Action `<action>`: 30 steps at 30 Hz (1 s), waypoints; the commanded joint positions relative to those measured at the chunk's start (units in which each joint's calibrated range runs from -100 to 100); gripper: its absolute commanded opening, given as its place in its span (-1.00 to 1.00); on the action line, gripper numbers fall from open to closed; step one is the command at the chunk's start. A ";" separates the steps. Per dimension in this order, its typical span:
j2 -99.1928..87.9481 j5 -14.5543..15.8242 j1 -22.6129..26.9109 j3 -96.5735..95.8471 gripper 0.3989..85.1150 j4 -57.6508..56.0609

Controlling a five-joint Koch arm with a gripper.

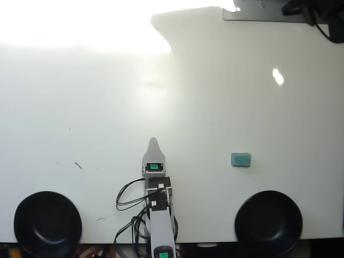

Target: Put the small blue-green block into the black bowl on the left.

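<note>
Clearly both black bowls [48, 223] [268, 222] hold nothing.

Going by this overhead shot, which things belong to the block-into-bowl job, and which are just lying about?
Part of the job:
- small blue-green block
- black bowl at lower left
- hand, jaw state unreadable

Just lying about:
- second black bowl at lower right
- dark cables at the top right corner

There were two black bowls in the overhead view: one black bowl [47, 223] lay back and to the left of the gripper [153, 142]; the second bowl [268, 222] lay back and to its right; there was one small blue-green block [241, 159], right of the gripper; one arm [159, 215].
</note>
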 commanded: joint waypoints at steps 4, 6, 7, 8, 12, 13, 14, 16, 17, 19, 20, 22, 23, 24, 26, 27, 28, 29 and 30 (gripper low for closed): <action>-0.42 0.15 0.00 -2.03 0.13 0.27; -0.42 0.15 0.10 -2.03 0.13 0.19; -0.42 0.15 0.10 -2.03 0.13 0.27; -0.42 0.10 0.10 -2.03 0.13 0.27; -0.53 0.05 0.29 -2.03 0.13 0.44; -0.75 -0.05 0.39 -2.03 0.13 0.52; -0.85 -0.10 0.44 -1.85 0.13 0.52; -0.96 -0.15 0.59 -1.48 0.13 0.76; -0.96 -0.15 0.63 -1.20 0.13 0.84; -0.96 -1.03 0.59 -0.65 0.13 1.09; -1.07 -1.32 0.59 0.00 0.13 1.17; -1.07 -2.00 0.59 2.04 0.12 1.00; -1.07 -3.17 0.59 3.33 0.12 0.92; -1.07 -4.84 0.59 4.53 0.13 0.68; -1.07 -7.33 0.59 6.66 0.13 0.27; -1.07 -7.57 0.59 7.86 0.13 0.11; -1.07 -7.62 0.59 9.61 0.13 -0.94; -1.07 -8.01 0.59 11.55 0.12 -2.40; -1.07 -8.25 0.44 13.31 0.12 -3.86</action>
